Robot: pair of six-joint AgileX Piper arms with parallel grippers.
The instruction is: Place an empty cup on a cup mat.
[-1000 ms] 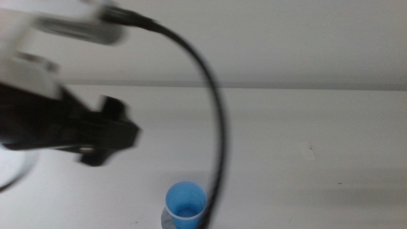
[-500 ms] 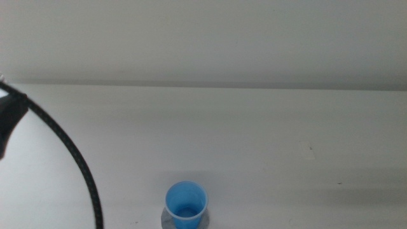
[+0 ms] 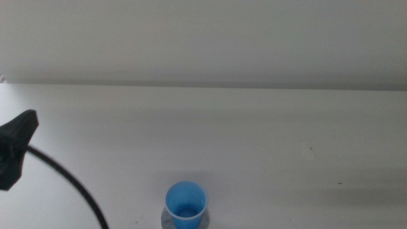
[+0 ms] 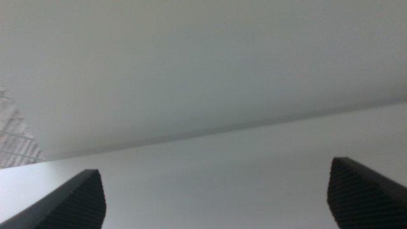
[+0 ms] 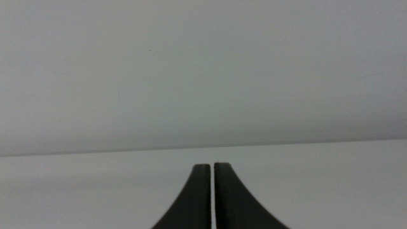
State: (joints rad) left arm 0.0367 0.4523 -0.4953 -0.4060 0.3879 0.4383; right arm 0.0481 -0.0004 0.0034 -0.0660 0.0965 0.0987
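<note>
Cup (image 3: 186, 205) upright on cup mat (image 3: 166, 220)

A plain matte white tabletop (image 3: 267, 146) runs back to a bare, pale grey-white wall (image 3: 210, 38), meeting it in a soft straight seam under even, diffuse light, with a small dark fleck (image 3: 310, 149) marking the table surface

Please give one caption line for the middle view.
Small bright blue plastic cup stands upright on flat round speckled grey mat; left arm at the table edge.
</note>
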